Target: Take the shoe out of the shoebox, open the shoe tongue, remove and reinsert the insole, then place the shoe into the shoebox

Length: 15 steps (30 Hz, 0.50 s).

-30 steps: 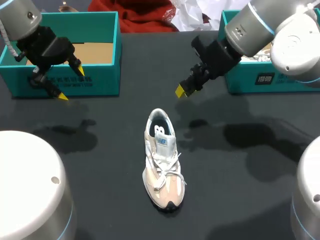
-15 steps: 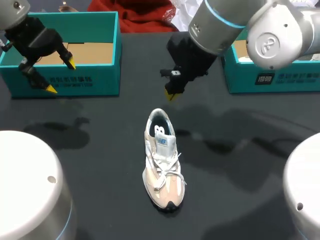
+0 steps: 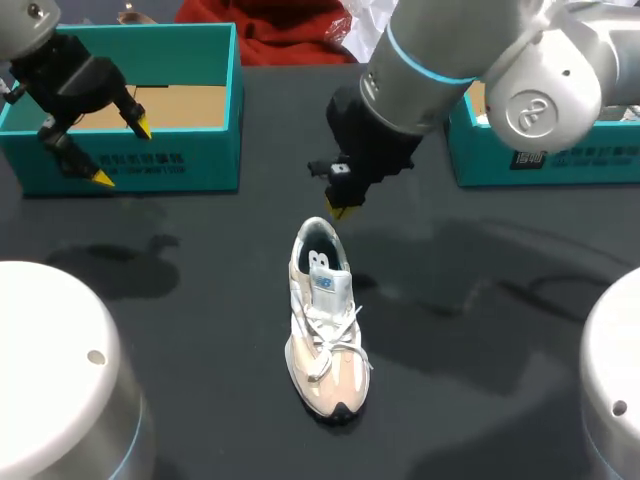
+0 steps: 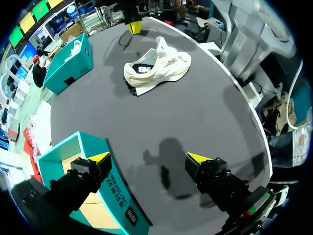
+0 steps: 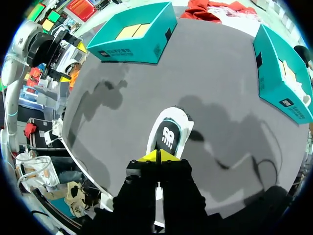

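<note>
table | dark grey, matte, flat | curved edge with a pale rim in left wrist view | soft blurred shadows left and right of middle in head view | same dark top, broad shadow patches in right wrist view

the white and beige laced sneaker lies near the middle of the dark flat surface, toe toward the near edge and heel toward the far side. at the far left stands an open teal cardboard shoebox. a second teal cardboard shoebox stands at the far right, well apart from the first, and the sneaker lies in front of the gap between them. the left claw hangs over the front wall of the left box. the right arm comes in from the right and reaches past the middle, with the right claw just behind and above the sneaker's heel.
</note>
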Each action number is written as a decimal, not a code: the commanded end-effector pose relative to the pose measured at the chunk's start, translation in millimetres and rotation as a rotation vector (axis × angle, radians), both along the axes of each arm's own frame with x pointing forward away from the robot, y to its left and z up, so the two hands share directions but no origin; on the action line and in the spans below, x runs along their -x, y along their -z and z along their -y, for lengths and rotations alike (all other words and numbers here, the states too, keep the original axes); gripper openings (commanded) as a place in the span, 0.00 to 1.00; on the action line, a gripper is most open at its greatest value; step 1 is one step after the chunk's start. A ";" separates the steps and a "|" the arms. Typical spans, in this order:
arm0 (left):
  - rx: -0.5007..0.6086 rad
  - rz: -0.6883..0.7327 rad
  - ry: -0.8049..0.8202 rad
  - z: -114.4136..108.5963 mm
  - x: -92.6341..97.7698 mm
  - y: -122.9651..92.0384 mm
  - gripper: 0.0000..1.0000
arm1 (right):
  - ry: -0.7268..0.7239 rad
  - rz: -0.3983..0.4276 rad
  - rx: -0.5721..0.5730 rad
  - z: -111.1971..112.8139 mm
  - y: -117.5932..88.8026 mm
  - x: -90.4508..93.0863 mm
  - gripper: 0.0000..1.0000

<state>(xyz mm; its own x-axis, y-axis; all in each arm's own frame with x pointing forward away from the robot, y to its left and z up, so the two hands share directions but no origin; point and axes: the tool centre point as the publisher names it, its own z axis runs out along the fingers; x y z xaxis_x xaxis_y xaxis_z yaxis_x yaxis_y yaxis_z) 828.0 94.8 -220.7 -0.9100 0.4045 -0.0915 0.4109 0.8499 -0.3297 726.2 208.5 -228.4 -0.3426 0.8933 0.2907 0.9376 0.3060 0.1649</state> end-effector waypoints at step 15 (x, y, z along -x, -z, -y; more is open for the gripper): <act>-0.001 0.001 0.001 -0.4 0.2 -0.1 1.00 | 0.134 0.048 0.243 -51.0 15.0 9.9 0.00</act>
